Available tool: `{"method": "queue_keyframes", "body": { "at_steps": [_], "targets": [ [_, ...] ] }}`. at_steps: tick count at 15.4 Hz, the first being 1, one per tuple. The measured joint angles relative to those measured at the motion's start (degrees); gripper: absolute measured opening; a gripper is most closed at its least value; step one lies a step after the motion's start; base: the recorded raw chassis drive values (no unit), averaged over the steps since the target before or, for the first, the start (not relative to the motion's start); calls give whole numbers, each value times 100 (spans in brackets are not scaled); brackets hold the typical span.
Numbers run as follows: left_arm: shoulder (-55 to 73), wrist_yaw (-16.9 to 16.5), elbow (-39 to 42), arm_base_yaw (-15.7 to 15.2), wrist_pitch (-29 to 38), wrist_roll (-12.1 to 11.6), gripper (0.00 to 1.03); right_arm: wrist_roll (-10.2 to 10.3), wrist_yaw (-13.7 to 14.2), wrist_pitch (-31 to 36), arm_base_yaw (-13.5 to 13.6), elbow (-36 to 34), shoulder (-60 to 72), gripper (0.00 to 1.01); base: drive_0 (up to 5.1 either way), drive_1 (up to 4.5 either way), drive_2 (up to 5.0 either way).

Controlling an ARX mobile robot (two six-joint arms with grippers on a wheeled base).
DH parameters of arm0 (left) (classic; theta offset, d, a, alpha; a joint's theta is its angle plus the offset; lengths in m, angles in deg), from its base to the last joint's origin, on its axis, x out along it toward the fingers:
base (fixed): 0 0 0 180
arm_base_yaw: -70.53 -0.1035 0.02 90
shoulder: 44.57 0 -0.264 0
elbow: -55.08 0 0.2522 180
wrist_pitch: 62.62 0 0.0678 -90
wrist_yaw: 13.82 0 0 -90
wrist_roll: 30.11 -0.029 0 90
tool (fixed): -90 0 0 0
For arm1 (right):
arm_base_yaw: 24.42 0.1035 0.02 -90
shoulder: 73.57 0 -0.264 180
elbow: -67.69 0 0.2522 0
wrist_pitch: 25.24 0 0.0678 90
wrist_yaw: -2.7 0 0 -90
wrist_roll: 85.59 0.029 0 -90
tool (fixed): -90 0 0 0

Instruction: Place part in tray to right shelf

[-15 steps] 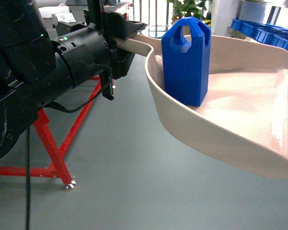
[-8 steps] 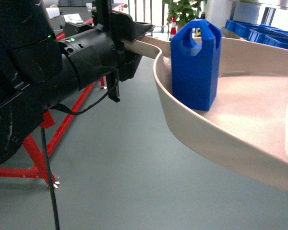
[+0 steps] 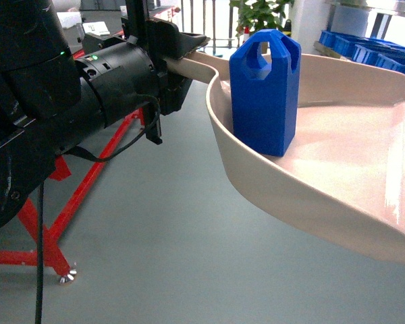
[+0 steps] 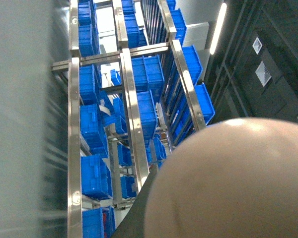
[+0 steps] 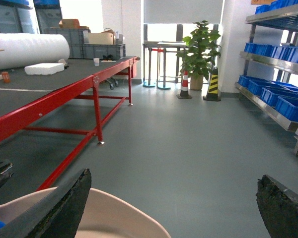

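Blue part standing upright inside beige tray, near its back rim. Left gripper clamped on tray handle, tray held above grey floor. Right gripper spread wide, empty. Shelves of blue crates behind.

We see the large pale beige-pink plastic scoop-shaped tray carrying the small bright-blue plastic block, which stands upright just inside its curved rim, near where the long handle runs back into the left arm's black fingers. Below lies grey floor, bearing a red-framed steel table and steel racks of blue ribbed crates.
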Motion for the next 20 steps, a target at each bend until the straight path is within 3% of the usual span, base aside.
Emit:
{"method": "queue_keyframes", "body": {
  "at_steps": [20],
  "targets": [
    [4,4,2,-7,2,0,12,0,0,-4,-2,-2,4,98,-2,432,-435]
  ]
}}
